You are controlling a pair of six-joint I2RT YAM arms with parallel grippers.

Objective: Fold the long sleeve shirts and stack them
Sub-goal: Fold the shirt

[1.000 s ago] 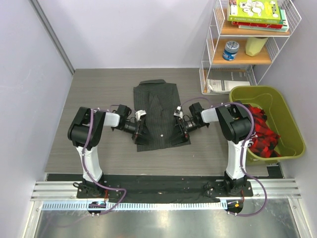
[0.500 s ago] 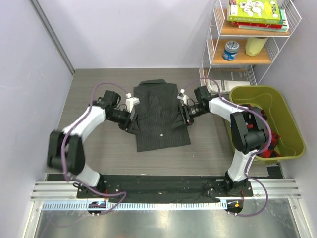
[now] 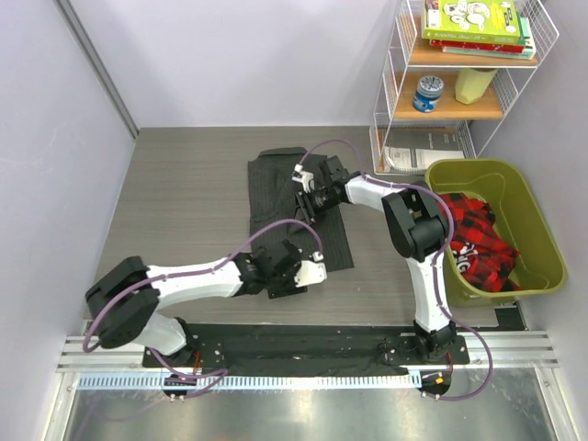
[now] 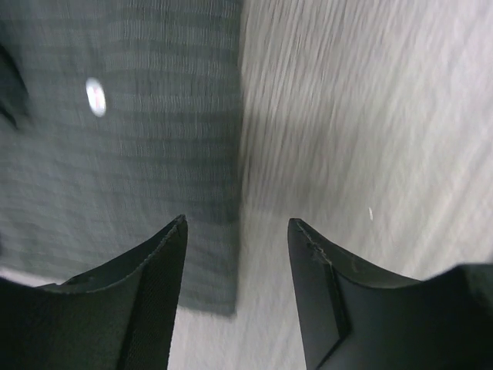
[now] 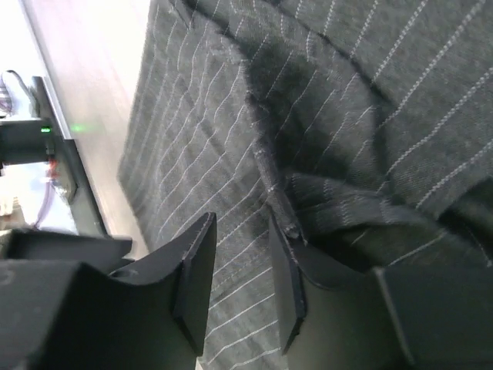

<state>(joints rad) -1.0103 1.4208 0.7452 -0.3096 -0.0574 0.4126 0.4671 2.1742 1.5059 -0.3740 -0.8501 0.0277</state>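
Observation:
A dark pinstriped long sleeve shirt lies folded into a tall rectangle in the middle of the table. My left gripper hangs low at its near hem. In the left wrist view the left gripper is open, with the shirt and its corner edge below the gap, and the picture is blurred. My right gripper is down on the shirt's upper middle. There the right gripper is open by a narrow gap over the pinstriped cloth, and a fold with a seam lies against one finger.
An olive-green bin holding red plaid cloth stands at the right. Behind it is a white wire shelf with books, a can and papers. A pale wall runs along the left. Bare grey table lies left of the shirt.
Both grippers left the shirt's sides. The left arm swung down to the near hem, and the right moved inward over the upper middle. Both pairs of jaws have narrowed.

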